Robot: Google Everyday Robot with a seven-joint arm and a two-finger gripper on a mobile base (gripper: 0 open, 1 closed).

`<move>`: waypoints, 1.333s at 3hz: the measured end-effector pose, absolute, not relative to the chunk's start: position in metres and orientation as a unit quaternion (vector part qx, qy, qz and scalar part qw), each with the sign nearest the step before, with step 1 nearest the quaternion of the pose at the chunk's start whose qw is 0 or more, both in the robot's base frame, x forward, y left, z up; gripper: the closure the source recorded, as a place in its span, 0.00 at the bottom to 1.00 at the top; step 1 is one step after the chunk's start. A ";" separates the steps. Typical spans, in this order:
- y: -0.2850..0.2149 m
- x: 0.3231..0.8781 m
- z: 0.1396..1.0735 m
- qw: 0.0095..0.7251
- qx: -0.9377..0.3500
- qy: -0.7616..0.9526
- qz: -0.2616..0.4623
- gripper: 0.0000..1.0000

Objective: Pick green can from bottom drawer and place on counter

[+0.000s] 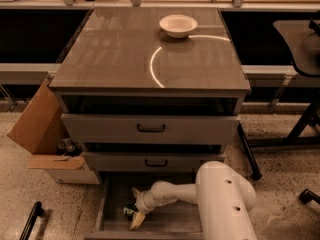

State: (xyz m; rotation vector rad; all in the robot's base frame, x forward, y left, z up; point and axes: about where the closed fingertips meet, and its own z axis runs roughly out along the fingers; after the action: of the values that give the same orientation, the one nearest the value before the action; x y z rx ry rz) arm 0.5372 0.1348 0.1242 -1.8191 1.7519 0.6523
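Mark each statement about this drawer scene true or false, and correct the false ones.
1. The white bowl sits on the counter. True.
2. The green can lies on the counter. False: it is in the bottom drawer.
3. The gripper is down in the bottom drawer, at the green can. True.
4. The bottom drawer is closed. False: it is pulled open.
5. A cardboard box sits on the floor. True.

Gripper (136,208) in the bottom drawer (167,223), seemingly around the can (128,213); bowl (178,25) on counter (120,54).
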 end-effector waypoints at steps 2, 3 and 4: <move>0.135 0.530 0.119 0.233 -0.682 0.657 0.221 0.24; 0.133 0.525 0.115 0.232 -0.681 0.658 0.223 0.48; 0.129 0.517 0.128 0.254 -0.684 0.643 0.234 0.71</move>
State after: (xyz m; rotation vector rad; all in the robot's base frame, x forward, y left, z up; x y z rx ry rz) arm 0.5166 0.1295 0.1279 -1.8579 1.7463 0.6355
